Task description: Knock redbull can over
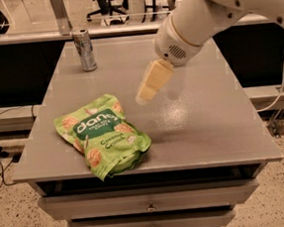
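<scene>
The redbull can (84, 49), slim and silvery-grey with darker patches, stands upright at the far left corner of the grey table (197, 125). My gripper (151, 82), with pale cream fingers, hangs above the middle of the table, well to the right of the can and nearer to me, not touching it. The white arm comes in from the upper right. A clear water bottle with a white cap (178, 2) is mostly hidden behind the arm.
A green snack bag (103, 135) lies flat on the table's front left. The table has drawers below its front edge. Office chairs and a glass partition stand behind the table. Cables lie on the floor at the left.
</scene>
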`<action>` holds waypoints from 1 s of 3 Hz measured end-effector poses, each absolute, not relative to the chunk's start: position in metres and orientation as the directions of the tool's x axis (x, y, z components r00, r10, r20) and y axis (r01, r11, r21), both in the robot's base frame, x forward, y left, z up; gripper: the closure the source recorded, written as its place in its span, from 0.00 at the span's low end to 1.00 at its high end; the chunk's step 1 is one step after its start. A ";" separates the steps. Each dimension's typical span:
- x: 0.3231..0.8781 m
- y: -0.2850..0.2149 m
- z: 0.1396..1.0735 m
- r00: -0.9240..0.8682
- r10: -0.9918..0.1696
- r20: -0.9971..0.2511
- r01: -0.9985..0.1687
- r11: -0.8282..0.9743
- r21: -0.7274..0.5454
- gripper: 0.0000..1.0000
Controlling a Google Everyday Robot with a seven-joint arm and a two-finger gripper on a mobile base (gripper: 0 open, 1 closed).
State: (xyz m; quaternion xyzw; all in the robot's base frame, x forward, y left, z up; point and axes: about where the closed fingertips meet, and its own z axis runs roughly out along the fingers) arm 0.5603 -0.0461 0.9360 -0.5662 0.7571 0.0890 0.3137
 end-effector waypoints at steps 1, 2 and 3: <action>0.608 -0.005 0.938 -0.141 -0.738 -0.660 -0.898 0.376 -0.229 0.00; 0.661 0.045 0.937 -0.120 -0.677 -0.726 -0.892 0.394 -0.220 0.00; 0.706 0.088 0.934 -0.120 -0.614 -0.780 -0.891 0.414 -0.189 0.00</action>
